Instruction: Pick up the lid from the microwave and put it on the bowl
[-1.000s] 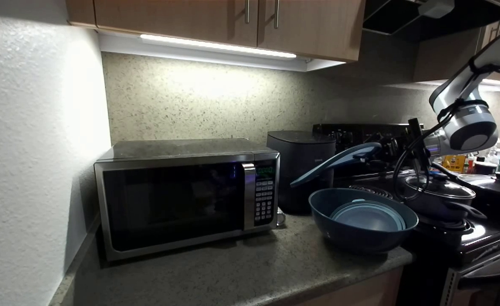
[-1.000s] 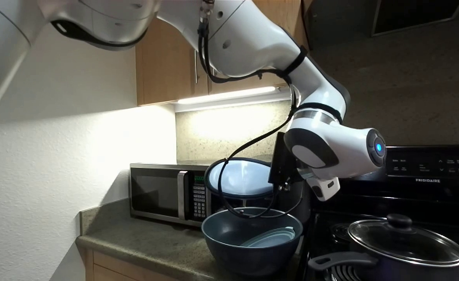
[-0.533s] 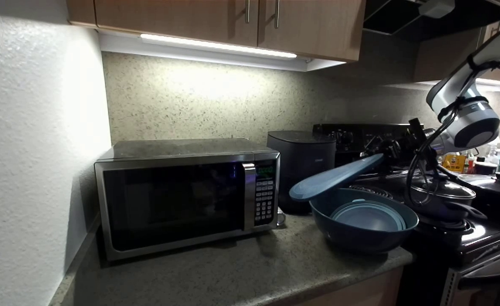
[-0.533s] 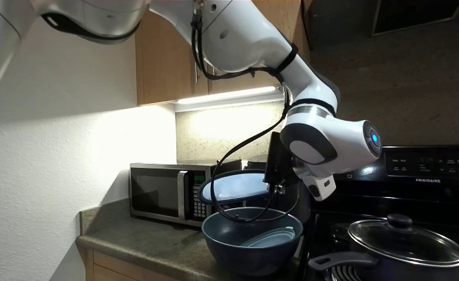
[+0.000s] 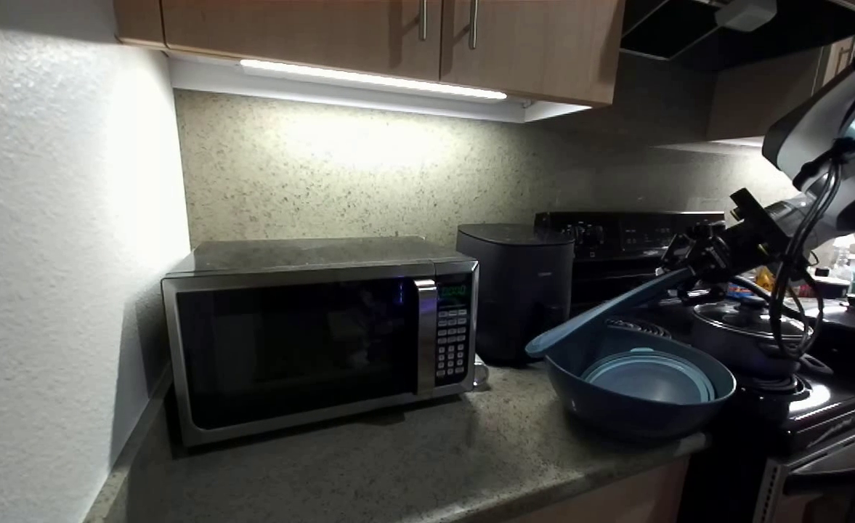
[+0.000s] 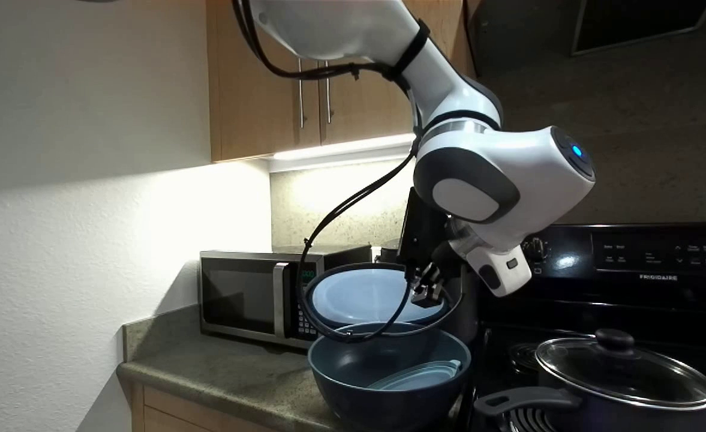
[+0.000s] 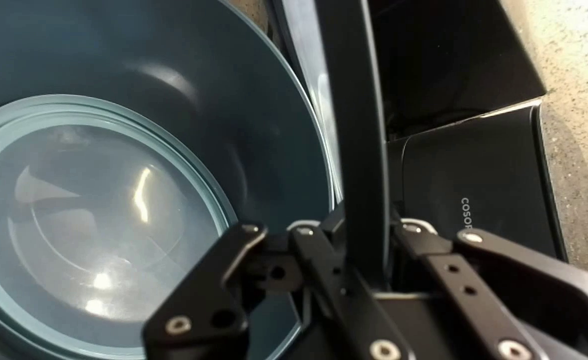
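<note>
While a dark saucepan (image 6: 619,420) with a glass cover (image 6: 625,375) sits on the stove (image 6: 658,312) at the near right in an exterior view, the bowl (image 6: 382,408) stands to its left, at the edge of the counter (image 6: 233,375). A smaller teal round piece (image 6: 420,377) lies aslant inside it, toward the right. Just beyond is the lid (image 6: 358,294), not on the bowl but held tilted, its right end in the gripper (image 7: 366,225), which is clenched on it from both sides. From that grip the lid slopes down leftward, its low end right by the bowl's far left rim; whether the two touch I cannot tell. Farther back on the left stands the microwave (image 6: 260,297), door closed, with a black appliance (image 5: 514,298) between it and the stove. Farthest up and back are wall cabinets (image 6: 251,114) with a lit strip (image 6: 353,146) beneath.
</note>
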Available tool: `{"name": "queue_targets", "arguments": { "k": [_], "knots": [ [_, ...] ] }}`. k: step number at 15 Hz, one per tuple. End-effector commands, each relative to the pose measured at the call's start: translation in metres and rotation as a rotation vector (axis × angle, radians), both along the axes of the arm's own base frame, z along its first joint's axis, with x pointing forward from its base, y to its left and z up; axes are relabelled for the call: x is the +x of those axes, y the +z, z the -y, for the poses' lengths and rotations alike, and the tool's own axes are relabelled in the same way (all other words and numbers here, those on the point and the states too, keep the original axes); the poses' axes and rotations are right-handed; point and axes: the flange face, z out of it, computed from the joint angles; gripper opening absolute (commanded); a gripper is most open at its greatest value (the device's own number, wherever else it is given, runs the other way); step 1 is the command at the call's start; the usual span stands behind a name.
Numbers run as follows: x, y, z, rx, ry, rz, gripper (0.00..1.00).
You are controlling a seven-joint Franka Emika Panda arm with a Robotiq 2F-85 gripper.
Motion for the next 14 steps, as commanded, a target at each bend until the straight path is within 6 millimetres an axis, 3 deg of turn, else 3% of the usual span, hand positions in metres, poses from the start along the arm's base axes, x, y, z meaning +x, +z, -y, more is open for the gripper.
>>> {"name": "queue_targets", "arguments": {
  "k": [1, 3, 4, 5, 6, 10, 11, 12, 14],
  "knots": [
    [-0.001, 0.000, 0.000, 0.001, 0.000, -0.002, 0.03],
    [0.003, -0.007, 0.003, -0.032, 0.011, 0.026, 0.03],
    [0.003, -0.009, 0.004, -0.071, 0.021, 0.048, 0.36],
    [0.003, -0.011, 0.006, -0.093, 0.036, 0.063, 0.36],
    [0.024, -0.017, -0.008, -0.110, 0.034, 0.081, 0.41],
    [0.050, -0.024, -0.024, -0.173, 0.009, 0.110, 0.67],
    [0.057, -0.026, -0.028, -0.183, 0.005, 0.119, 0.36],
    [0.062, -0.024, -0.034, -0.184, 0.004, 0.144, 0.28],
    [0.069, -0.017, -0.043, -0.175, 0.014, 0.201, 0.21]
  ]
}}
